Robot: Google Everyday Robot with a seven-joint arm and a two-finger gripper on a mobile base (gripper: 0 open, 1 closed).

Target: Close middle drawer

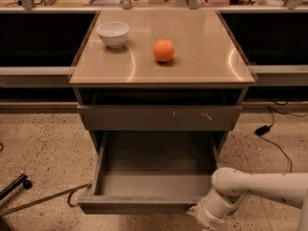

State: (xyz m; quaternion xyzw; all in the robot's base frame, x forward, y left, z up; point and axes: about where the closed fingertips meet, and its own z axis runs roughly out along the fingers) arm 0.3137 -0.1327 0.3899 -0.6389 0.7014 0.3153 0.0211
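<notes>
Speckled floor point(43, 153) spreading around a grey cabinet point(197, 66), middle drawer point(134, 206) standing pulled out at 6 o'clock, gripper point(196, 211) sitting by its front's right end at 5 o'clock, grip width impossible to tell.

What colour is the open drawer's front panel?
Plain grey middle drawer, camera view; the gripper is by its front's right end.

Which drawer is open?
The middle drawer, the deep plain-fronted grey box pulled out toward the camera. The scratched drawer front above it is pushed in. The pincer is low at the open front panel's right end.
</notes>
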